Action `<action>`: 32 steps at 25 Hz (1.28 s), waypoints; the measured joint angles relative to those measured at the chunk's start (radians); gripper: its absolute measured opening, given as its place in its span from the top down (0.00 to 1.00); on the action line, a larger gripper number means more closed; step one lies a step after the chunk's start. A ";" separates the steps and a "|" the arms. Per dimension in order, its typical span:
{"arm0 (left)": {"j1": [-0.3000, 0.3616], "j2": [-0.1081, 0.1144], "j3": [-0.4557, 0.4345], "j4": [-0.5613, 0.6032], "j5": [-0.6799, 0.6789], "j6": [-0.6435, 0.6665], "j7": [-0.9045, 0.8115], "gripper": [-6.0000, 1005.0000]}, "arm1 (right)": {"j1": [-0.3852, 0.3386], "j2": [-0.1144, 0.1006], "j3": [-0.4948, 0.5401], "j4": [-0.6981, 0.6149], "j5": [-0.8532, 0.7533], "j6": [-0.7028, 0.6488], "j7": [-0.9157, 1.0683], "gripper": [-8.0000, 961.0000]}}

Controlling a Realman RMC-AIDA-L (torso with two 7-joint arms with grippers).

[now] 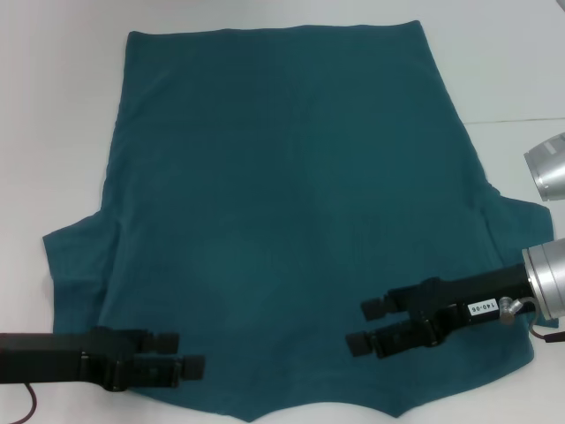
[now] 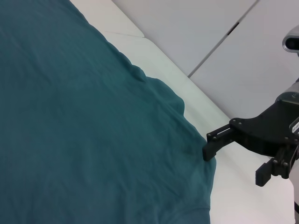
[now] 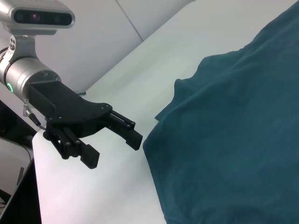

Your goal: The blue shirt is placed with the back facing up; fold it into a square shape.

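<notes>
The blue shirt (image 1: 282, 203) lies spread flat on the white table (image 1: 53, 106), hem at the far side and both short sleeves sticking out near me. My left gripper (image 1: 189, 353) hovers open over the shirt's near left corner, nothing between its fingers. My right gripper (image 1: 359, 327) is also open, over the near right part of the shirt, and holds nothing. The left wrist view shows the shirt (image 2: 93, 130) and the right gripper (image 2: 238, 163) at its edge. In the right wrist view the left gripper (image 3: 112, 148) sits beside the shirt (image 3: 233, 140).
A silver joint of my right arm (image 1: 547, 168) hangs over the table at the right. Bare white tabletop surrounds the shirt on the left, the far side and the right. A dark floor edge (image 3: 14, 177) marks the table's side.
</notes>
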State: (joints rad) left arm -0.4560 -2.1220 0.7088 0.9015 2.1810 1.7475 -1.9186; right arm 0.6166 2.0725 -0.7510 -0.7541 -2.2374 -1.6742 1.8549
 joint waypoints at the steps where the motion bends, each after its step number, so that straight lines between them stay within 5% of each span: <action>1: 0.000 0.000 0.000 0.000 0.000 0.000 0.000 0.18 | 0.000 0.000 0.000 0.000 0.000 0.000 0.000 0.05; 23: -0.001 0.002 -0.007 0.000 -0.002 0.004 -0.008 0.18 | -0.002 -0.003 0.004 0.001 0.002 -0.005 0.005 0.05; 32: -0.025 0.028 -0.240 -0.022 -0.016 -0.080 -0.243 0.18 | 0.030 -0.019 0.089 0.002 0.016 0.077 0.267 0.05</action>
State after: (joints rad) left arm -0.4814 -2.0937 0.4690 0.8793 2.1651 1.6677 -2.1618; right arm 0.6470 2.0532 -0.6622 -0.7524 -2.2215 -1.5967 2.1223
